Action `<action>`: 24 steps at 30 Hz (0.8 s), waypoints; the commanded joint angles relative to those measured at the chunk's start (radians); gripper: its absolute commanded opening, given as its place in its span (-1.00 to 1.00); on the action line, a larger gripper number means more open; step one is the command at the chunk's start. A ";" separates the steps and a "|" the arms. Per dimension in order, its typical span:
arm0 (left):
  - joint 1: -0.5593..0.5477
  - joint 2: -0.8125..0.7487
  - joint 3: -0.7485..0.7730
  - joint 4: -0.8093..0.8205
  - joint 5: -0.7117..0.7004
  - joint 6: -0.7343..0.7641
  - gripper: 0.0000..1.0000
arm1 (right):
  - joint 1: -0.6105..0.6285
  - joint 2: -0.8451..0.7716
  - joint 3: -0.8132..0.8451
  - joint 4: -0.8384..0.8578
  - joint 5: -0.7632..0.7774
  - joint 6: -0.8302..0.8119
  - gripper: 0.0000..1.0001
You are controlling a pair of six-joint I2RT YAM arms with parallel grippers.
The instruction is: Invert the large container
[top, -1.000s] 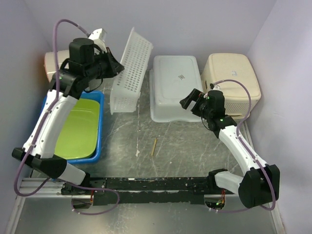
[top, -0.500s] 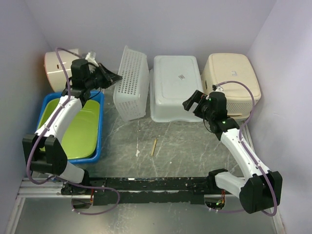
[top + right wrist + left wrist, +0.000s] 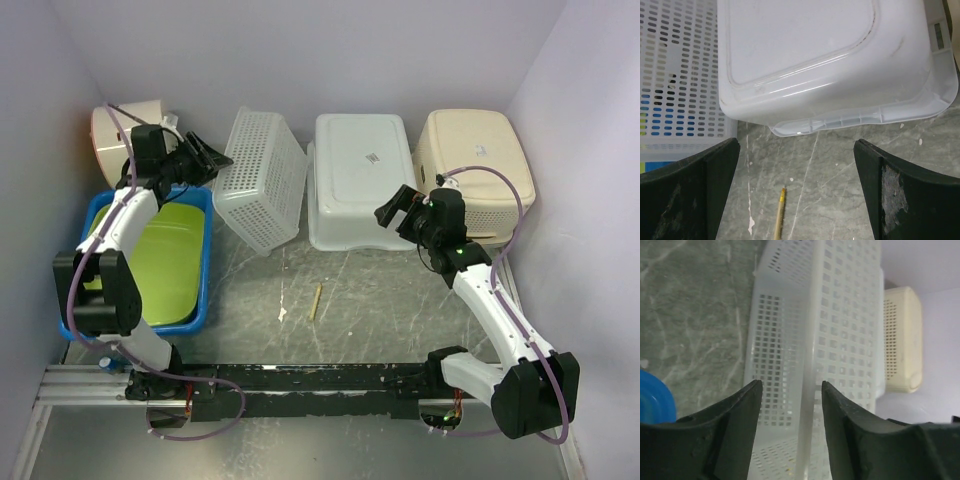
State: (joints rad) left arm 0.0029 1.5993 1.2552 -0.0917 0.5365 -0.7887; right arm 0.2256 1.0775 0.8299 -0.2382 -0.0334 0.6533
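The large container, a white perforated basket [image 3: 258, 180], leans tilted at the back of the table with its bottom turned up and toward the right. Its lower edge rests on the table. My left gripper [image 3: 205, 158] is at its left rim. In the left wrist view the gripper [image 3: 791, 390] is open, and the basket's corner edge [image 3: 807, 405] runs between the fingers with a gap on each side. My right gripper [image 3: 395, 208] hangs wide open over bare table [image 3: 795, 145] with nothing between its fingers.
A smooth white tub [image 3: 360, 180] lies bottom up right of the basket, its rim [image 3: 850, 120] just ahead of my right gripper. A beige slotted bin [image 3: 475, 165] stands at the back right. A blue tray [image 3: 205, 200] holding a green plate sits left. A wooden stick [image 3: 316, 299] lies mid-table.
The basket has tipped from standing on its side to leaning bottom up. My left gripper swung down and left with it, then opened off the rim. The right arm barely moved.
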 commanded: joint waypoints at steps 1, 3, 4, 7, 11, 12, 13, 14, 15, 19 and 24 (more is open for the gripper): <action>-0.002 0.102 0.100 -0.239 -0.078 0.208 0.35 | 0.000 -0.013 0.005 0.006 -0.001 0.007 1.00; -0.004 0.135 0.118 -0.256 -0.082 0.238 0.48 | 0.000 -0.010 0.003 0.008 -0.010 0.012 1.00; -0.005 0.149 0.128 -0.265 -0.091 0.253 0.50 | 0.000 -0.010 0.003 0.008 -0.012 0.015 1.00; -0.012 0.177 0.154 -0.303 -0.164 0.301 0.54 | -0.001 -0.015 0.002 0.007 -0.013 0.020 1.00; -0.033 0.184 0.229 -0.381 -0.275 0.358 0.57 | 0.001 -0.020 -0.002 0.002 -0.008 0.020 1.00; -0.043 0.178 0.244 -0.394 -0.302 0.373 0.58 | 0.000 -0.020 -0.002 0.003 -0.010 0.022 1.00; -0.053 0.170 0.261 -0.404 -0.326 0.386 0.60 | 0.000 -0.017 -0.002 0.004 -0.014 0.022 1.00; -0.063 0.162 0.282 -0.420 -0.348 0.396 0.60 | 0.001 -0.013 -0.001 0.007 -0.017 0.024 1.00; -0.072 0.148 0.301 -0.439 -0.372 0.406 0.60 | 0.001 -0.010 0.001 0.010 -0.023 0.025 1.00; -0.124 0.062 0.368 -0.489 -0.466 0.426 0.61 | 0.001 0.001 0.002 0.026 -0.040 0.031 1.00; -0.195 -0.069 0.376 -0.572 -0.593 0.482 0.59 | 0.001 0.011 0.000 0.037 -0.049 0.023 1.00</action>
State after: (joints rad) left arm -0.1532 1.6547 1.5925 -0.5755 0.0834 -0.3721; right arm 0.2256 1.0801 0.8299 -0.2306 -0.0681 0.6773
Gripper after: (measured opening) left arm 0.803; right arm 0.999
